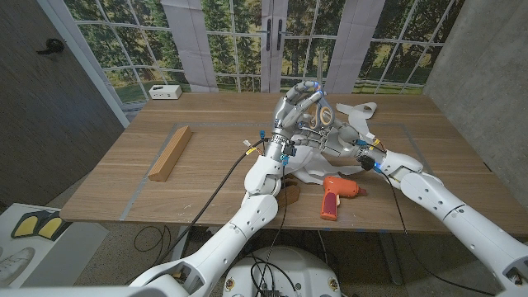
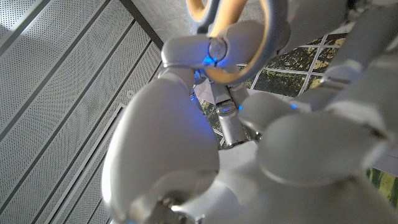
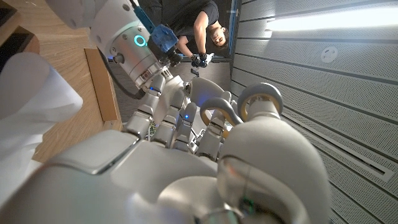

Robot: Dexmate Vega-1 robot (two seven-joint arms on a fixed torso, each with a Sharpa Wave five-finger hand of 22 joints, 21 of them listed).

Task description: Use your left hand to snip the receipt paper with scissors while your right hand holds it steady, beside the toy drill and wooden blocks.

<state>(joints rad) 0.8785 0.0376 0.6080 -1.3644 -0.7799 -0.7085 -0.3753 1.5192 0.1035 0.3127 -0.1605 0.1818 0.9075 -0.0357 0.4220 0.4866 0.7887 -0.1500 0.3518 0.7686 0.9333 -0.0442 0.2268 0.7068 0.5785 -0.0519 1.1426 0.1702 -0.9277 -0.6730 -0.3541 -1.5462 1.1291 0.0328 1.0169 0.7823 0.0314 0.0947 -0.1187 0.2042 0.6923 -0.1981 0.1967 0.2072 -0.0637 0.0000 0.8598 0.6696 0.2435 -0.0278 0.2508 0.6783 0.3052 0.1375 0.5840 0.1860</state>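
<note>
Two hands meet over the middle of the table (image 1: 206,177), raised well off the wood, I'd say so the blades have air to work in. The left hand (image 1: 295,107) has its fingers hooked through the tan loops of one pair of scissors (image 2: 231,25), gripping them. The right hand (image 1: 351,142) is pressed in just beside it; whether it pinches the receipt paper (image 1: 356,110) I cannot tell. That single white strip trails out beyond the hands and under them onto the table. One orange toy drill (image 1: 337,195) lies near the front edge, and one long wooden block (image 1: 170,153) lies well apart on the left.
</note>
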